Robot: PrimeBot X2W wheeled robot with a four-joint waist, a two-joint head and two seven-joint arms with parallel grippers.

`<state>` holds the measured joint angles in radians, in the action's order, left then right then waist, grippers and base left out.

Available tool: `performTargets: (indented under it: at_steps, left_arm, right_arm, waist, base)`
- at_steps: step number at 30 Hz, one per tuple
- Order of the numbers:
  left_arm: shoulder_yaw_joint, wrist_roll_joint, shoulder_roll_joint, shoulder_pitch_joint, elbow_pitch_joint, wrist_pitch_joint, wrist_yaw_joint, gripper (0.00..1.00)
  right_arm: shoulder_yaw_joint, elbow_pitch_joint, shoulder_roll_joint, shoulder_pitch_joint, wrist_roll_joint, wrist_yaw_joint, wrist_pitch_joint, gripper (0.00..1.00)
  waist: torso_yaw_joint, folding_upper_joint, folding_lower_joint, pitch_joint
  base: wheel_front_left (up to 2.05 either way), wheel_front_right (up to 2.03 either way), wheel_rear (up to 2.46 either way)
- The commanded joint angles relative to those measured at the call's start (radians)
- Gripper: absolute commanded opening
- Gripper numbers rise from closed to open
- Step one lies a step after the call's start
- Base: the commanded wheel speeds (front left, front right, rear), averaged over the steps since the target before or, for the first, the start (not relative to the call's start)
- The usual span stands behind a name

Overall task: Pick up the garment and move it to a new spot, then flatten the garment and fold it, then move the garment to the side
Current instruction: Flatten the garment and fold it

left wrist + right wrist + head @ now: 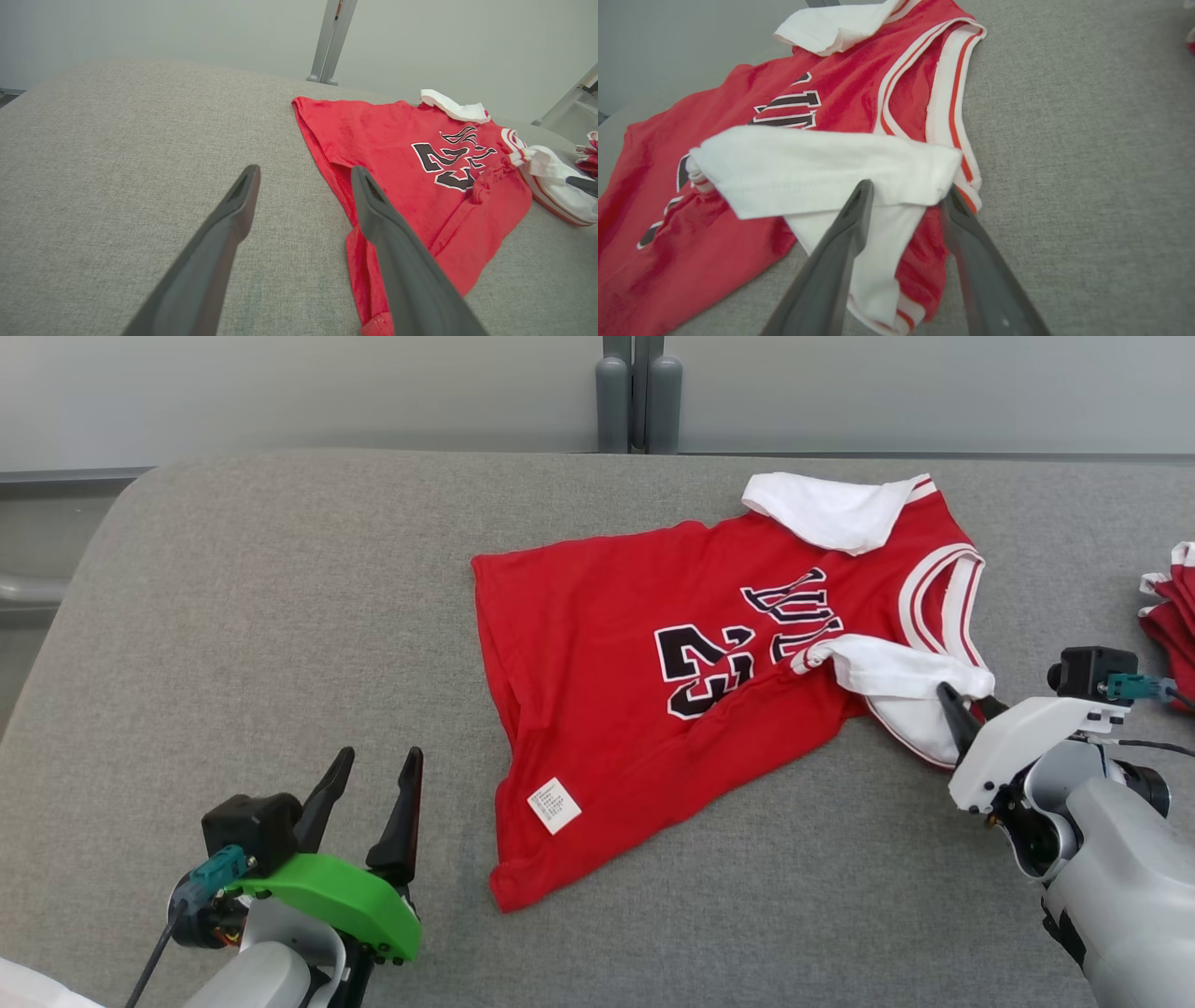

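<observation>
At the lower left of the head view the left gripper (381, 753) is seen with its two dark fingers spread wide and nothing held between them. It is held over the grey padded table (280, 616), near the garment's hem but apart from it. In the left wrist view the same gripper (304, 171) is shown open, with bare grey cloth between the fingers.

The garment (607, 709) is laid across the middle and right of the table, front side up, its hem turned toward the robot's left and its neck toward the right. A small white label (555, 805) is seen near the hem's near corner. Further right the black number (702, 670) and the black lettering (794, 611) are found. The far white sleeve (826, 509) is folded over at the far edge. The near white sleeve (896, 674) is folded inward over the chest and partly covers the lettering.

The right gripper (964, 698) is placed at that near sleeve. In the right wrist view the gripper (908, 189) is shown with its fingers parted, the sleeve's edge lying across their tips; the cloth is not seen to be clamped.

At the right edge another red piece (1172, 616) with white trim is seen, well apart from the garment.
</observation>
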<state>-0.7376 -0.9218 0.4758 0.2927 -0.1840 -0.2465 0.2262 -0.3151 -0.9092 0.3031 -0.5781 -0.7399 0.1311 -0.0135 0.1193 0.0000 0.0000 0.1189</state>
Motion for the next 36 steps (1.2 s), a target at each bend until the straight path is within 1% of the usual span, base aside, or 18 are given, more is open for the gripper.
performTargets:
  at_steps: [1, 5, 9, 11, 15, 17, 21, 25, 27, 29, 31, 34, 36]
  left_arm:
    - [0.001, 0.004, 0.004, 0.002, 0.000, 0.003, 0.004, 1.00]
    - [0.002, 0.001, 0.005, -0.006, 0.001, 0.002, 0.005, 1.00]
    - [0.002, -0.005, 0.004, -0.018, -0.003, 0.001, 0.006, 1.00]
    - [0.005, -0.008, 0.005, -0.027, -0.005, -0.001, 0.006, 1.00]
    - [0.012, -0.014, 0.012, -0.045, -0.009, -0.004, 0.008, 1.00]
    - [0.016, -0.016, 0.016, -0.053, -0.007, -0.007, 0.011, 1.00]
    - [0.022, -0.018, 0.022, -0.073, -0.002, -0.009, 0.017, 1.00]
    - [0.027, -0.022, 0.033, -0.089, 0.004, -0.009, 0.021, 1.00]
    - [0.031, -0.023, 0.037, -0.094, 0.006, -0.010, 0.023, 1.00]
    - [0.033, -0.024, 0.040, -0.099, 0.007, -0.010, 0.024, 1.00]
    - [0.034, -0.025, 0.042, -0.101, 0.008, -0.010, 0.024, 1.00]
    - [0.031, -0.025, 0.039, -0.098, 0.011, -0.008, 0.026, 1.00]
    - [0.029, -0.026, 0.038, -0.095, 0.011, -0.005, 0.026, 1.00]
  right_arm:
    - [-0.003, -0.003, 0.005, -0.005, -0.010, -0.001, -0.015, 0.00]
    - [-0.004, 0.007, 0.010, -0.005, -0.020, -0.001, -0.066, 0.00]
    - [-0.008, 0.047, 0.005, 0.010, -0.042, -0.001, -0.112, 0.00]
    - [-0.014, 0.086, 0.001, 0.029, -0.064, -0.001, -0.120, 0.00]
    - [-0.030, 0.219, 0.016, 0.089, -0.131, -0.001, -0.097, 0.00]
    - [-0.036, 0.311, 0.028, 0.134, -0.182, -0.001, -0.071, 0.00]
    - [-0.010, 0.510, 0.070, 0.251, -0.303, -0.001, 0.004, 0.00]
    - [0.029, 0.669, 0.119, 0.369, -0.372, -0.001, 0.081, 0.00]
    - [0.054, 0.728, 0.142, 0.427, -0.397, -0.001, 0.126, 0.00]
    - [0.079, 0.764, 0.172, 0.483, -0.395, -0.001, 0.176, 0.00]
    - [0.109, 0.780, 0.188, 0.533, -0.384, 0.000, 0.218, 0.00]
    - [0.152, 0.770, 0.201, 0.585, -0.352, 0.000, 0.268, 0.00]
    - [0.181, 0.741, 0.195, 0.605, -0.320, 0.000, 0.293, 0.00]
  waist:
    - [0.001, 0.0000, 0.0000, -0.002]
    - [0.001, 0.0000, 0.0000, -0.008]
    - [-0.009, 0.0000, 0.0000, -0.020]
    - [-0.016, 0.0000, 0.0000, -0.029]
    - [-0.035, 0.0000, 0.0000, -0.046]
    - [-0.047, 0.0000, 0.0000, -0.053]
    - [-0.071, 0.0000, 0.0000, -0.064]
    - [-0.092, 0.0000, 0.0000, -0.066]
    - [-0.101, 0.0000, 0.0000, -0.065]
    - [-0.110, 0.0000, 0.0000, -0.062]
    - [-0.117, 0.0000, 0.0000, -0.057]
    - [-0.123, 0.0000, 0.0000, -0.049]
    - [-0.127, 0.0000, 0.0000, -0.042]
  base:
    - [0.00, 0.00, 0.00]
    - [0.00, 0.00, 0.00]
    - [0.00, 0.00, 0.00]
    - [0.00, 0.00, 0.00]
    - [0.00, 0.00, 0.00]
    - [0.00, 0.00, 0.00]
    - [0.00, 0.00, 0.00]
    - [0.00, 0.00, 0.00]
    - [0.00, 0.00, 0.00]
    - [0.00, 0.00, 0.00]
    - [0.00, 0.00, 0.00]
    - [0.00, 0.00, 0.00]
    - [0.00, 0.00, 0.00]
